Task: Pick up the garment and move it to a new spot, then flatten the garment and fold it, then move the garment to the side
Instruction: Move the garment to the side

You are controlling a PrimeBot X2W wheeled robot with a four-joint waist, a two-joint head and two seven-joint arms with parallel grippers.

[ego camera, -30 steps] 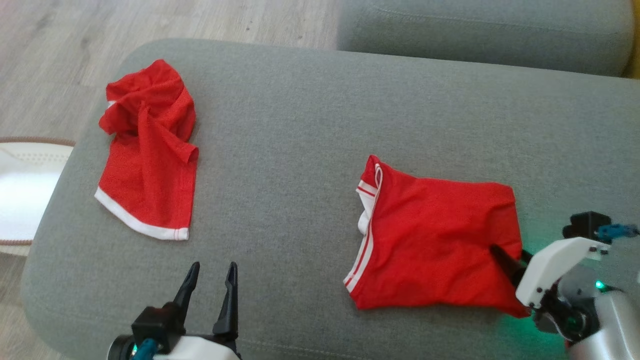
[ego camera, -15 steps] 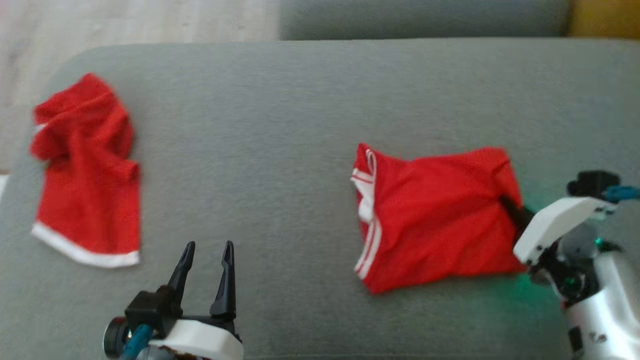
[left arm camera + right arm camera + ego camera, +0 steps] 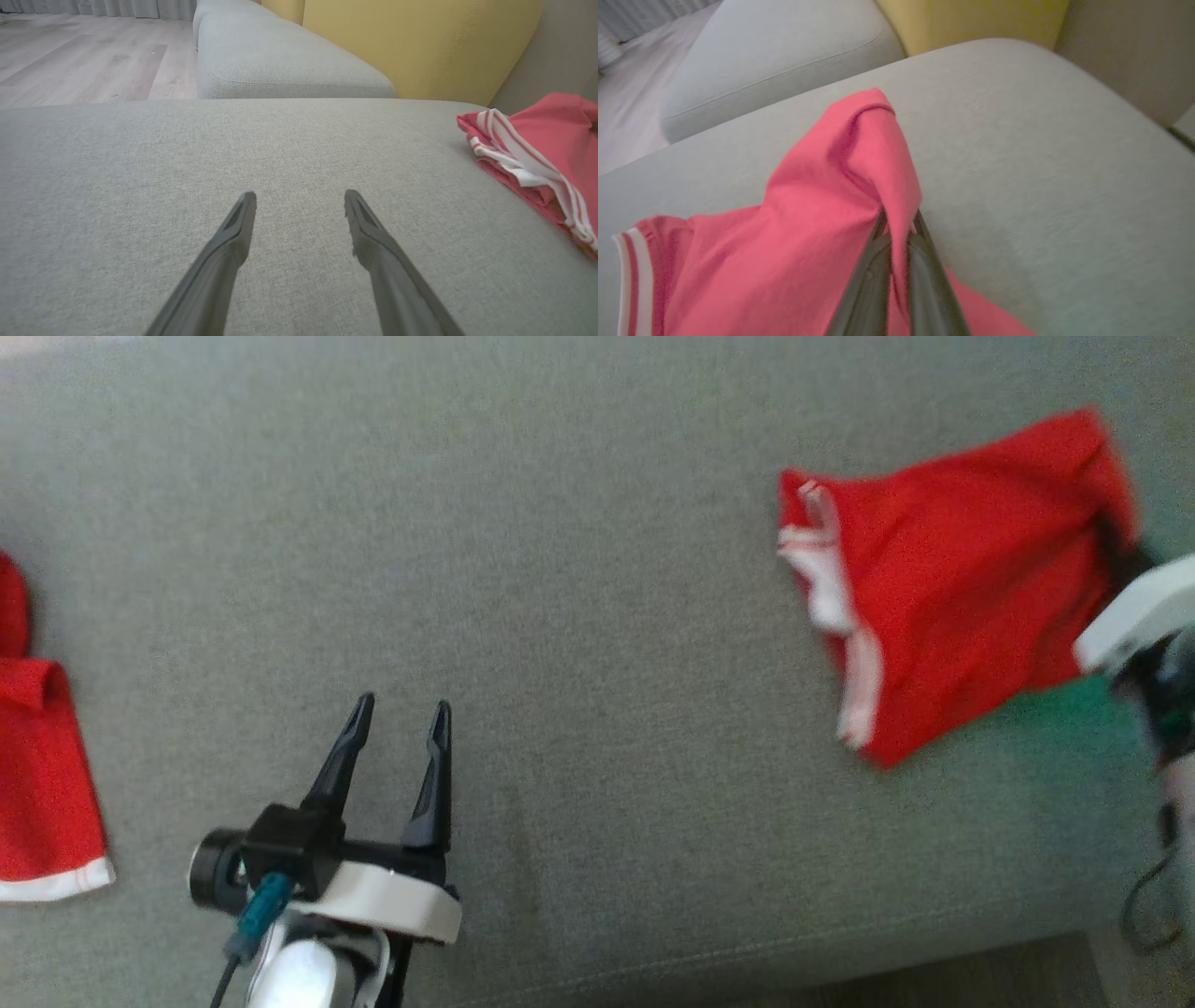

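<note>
- Head view: the red garment [image 3: 952, 579], trimmed with white stripes, lies on the far right part of the grey sofa cushion [image 3: 607, 569], its striped edge turned to the left.
- Right wrist view: the right gripper [image 3: 900, 219] is pinched narrow on the middle of the garment's right edge. The cloth is caught between its two dark fingers and stands up in a peak, while the rest rests on the cushion.
- Left wrist view: the left gripper [image 3: 300, 195] is spread wide and holds nothing. It hangs just over bare cushion, well apart from the garment at its right, with a yellow backrest [image 3: 420, 42] and wooden floor [image 3: 70, 60] beyond.
- At the head view's left edge lies a second red garment [image 3: 42, 775] with a white hem, touched by neither gripper.
- Progress, as a judgement: the gripped garment looks compact and layered rather than spread, so flattening and folding appear done.
- What seems left is the last step: carrying or dragging it aside by the held edge and letting go. Whether the fold survives a one-edge pull is uncertain.
</note>
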